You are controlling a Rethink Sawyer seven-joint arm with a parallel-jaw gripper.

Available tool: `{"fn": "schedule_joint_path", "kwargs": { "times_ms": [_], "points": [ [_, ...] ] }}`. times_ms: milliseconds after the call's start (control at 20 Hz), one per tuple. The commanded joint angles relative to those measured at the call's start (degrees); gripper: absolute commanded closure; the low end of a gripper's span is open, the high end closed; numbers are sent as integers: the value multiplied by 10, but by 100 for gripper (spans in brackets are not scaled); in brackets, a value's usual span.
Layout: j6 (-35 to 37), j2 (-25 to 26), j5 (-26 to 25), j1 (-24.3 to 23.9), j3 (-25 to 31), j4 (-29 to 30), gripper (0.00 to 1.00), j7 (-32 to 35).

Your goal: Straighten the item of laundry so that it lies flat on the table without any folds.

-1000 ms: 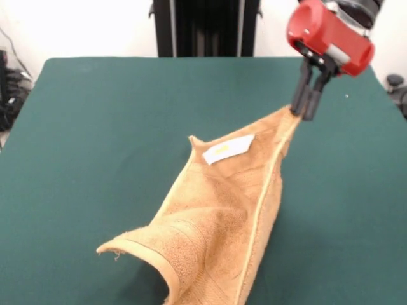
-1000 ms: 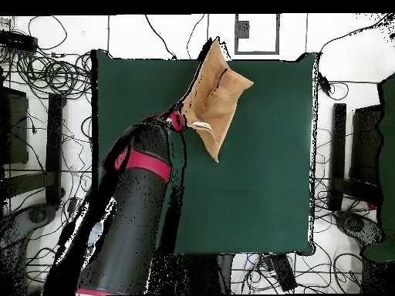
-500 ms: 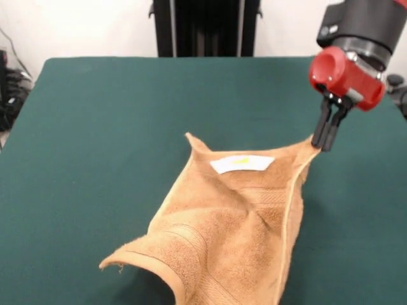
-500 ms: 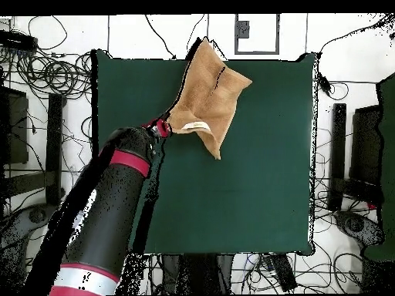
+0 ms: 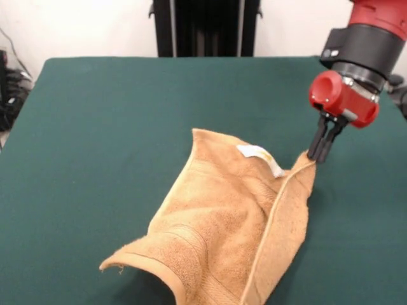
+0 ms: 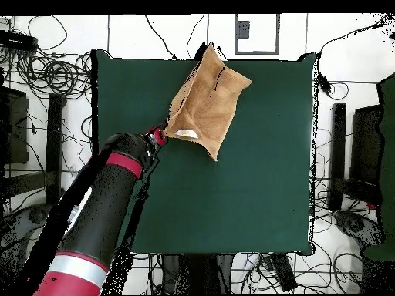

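**Towel still bunched up, hand pinching one corner**

The tan towel (image 5: 222,222) lies crumpled on the green table (image 5: 95,127), toward the 6 o'clock edge in the front view. One side is folded over, and a small white tag (image 5: 261,154) shows near the top. The hand (image 5: 320,152), at the towel's 2 o'clock, is closed tight on a corner.

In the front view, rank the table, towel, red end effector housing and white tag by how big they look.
1. table
2. towel
3. red housing of the end effector, though it sits nearer the camera than the table top
4. white tag
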Motion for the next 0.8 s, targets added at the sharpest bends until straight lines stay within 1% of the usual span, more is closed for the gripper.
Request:
{"fn": "schedule_joint_path", "kwargs": {
  "times_ms": [50, 150, 250, 500, 650, 800],
  "points": [
    [149, 3, 82, 26, 12, -17, 100, 125],
    [185, -1, 92, 30, 8, -25, 100, 108],
    [201, -13, 97, 32, 10, -25, 100, 95],
    [201, -27, 100, 31, 25, -30, 100, 82],
    [203, -23, 94, 38, 27, -39, 100, 74],
    [203, -10, 92, 40, 29, -49, 100, 80]
  ]
}}
